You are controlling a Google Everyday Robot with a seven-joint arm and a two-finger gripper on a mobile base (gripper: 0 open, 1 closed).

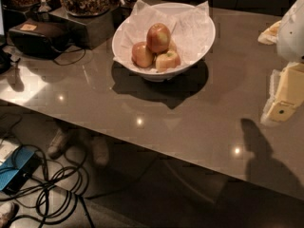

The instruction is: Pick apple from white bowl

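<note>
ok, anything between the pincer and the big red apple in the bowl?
Nothing visible. The pincer is at the right edge of the view, with only the table surface between it and the white bowl. The apple rests on top of two smaller apples, its top exposed.

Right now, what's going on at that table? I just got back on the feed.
Nothing is being handled yet. The gripper hangs at the right edge of the view, above the table, well apart from the white bowl. The apple, the big red one, sits untouched in the paper-lined bowl with an orange-red apple and a yellow-green apple in front of it. The pick has not started.
</note>
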